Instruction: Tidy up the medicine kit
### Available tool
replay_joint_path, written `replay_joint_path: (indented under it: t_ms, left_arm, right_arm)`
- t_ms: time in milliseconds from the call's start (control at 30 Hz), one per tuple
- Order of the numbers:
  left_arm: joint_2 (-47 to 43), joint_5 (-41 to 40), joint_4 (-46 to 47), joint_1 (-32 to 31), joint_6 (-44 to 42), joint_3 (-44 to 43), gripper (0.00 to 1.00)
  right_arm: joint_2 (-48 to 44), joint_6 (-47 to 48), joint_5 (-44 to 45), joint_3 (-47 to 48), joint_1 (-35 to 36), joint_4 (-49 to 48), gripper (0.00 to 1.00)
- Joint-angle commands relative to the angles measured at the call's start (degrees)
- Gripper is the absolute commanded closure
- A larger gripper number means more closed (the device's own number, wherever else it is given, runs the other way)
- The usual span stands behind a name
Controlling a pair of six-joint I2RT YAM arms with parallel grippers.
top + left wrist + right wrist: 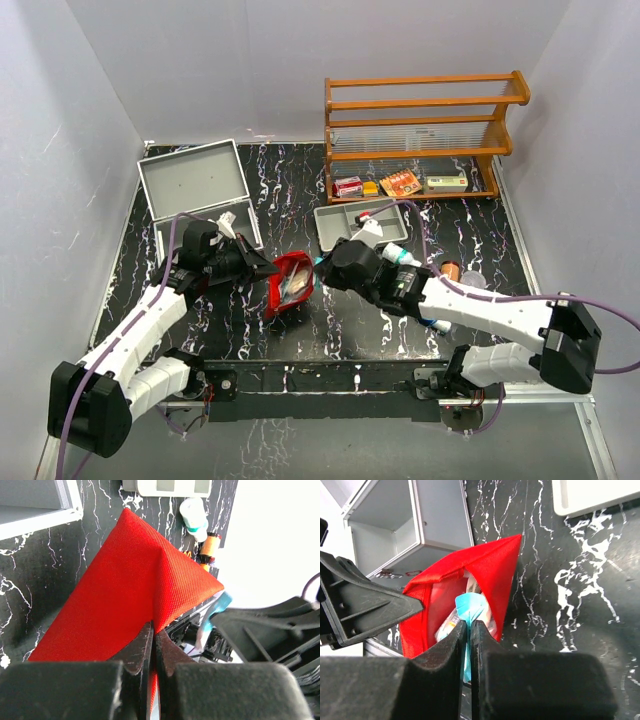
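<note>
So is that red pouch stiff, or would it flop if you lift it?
Probably floppy: the red pouch is woven fabric, creased where the left end effector pinches it. It likely sags wherever it is unsupported, and its open mouth could let the blue packet slide out.

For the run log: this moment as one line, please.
left end effector shut on red pouch | right end effector shut on blue packet | medicine kit open

Red pouch [291, 284] blocks the gap between medicine kit [196, 185] and grey tray [355, 222]; nearer tabletop [330, 338] lies open.
</note>
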State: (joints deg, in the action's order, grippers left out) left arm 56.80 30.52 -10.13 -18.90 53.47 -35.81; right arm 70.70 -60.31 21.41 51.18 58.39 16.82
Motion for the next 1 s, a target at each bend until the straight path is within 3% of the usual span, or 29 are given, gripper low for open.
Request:
replay_joint_path:
  t_ms: [0,433,733,967]
  left_arm:
    - [-0.3,-0.7,2.9,-0.2,4.5,0.1,1.0]
    - [-1.2,0.7,5.3,-0.2,5.0,1.4,1.0]
    - [-0.9,1.8,5.3,-0.2,3.8,1.4,1.0]
    - [-0.8,2.1,4.8,-0.2,2.7,1.4,1.0]
  right_arm:
    - [3.0,-10.5,9.8,3.6,4.3,-1.5,0.96]
    - [11.2,-19.6,11.7,7.4,5.8,-0.3,0.93]
    - [13.8,-20.3,9.9,8.4,5.9,-1.3,0.89]
    - [13.0,-20.1,9.3,7.7,5.9,-3.3,0.71]
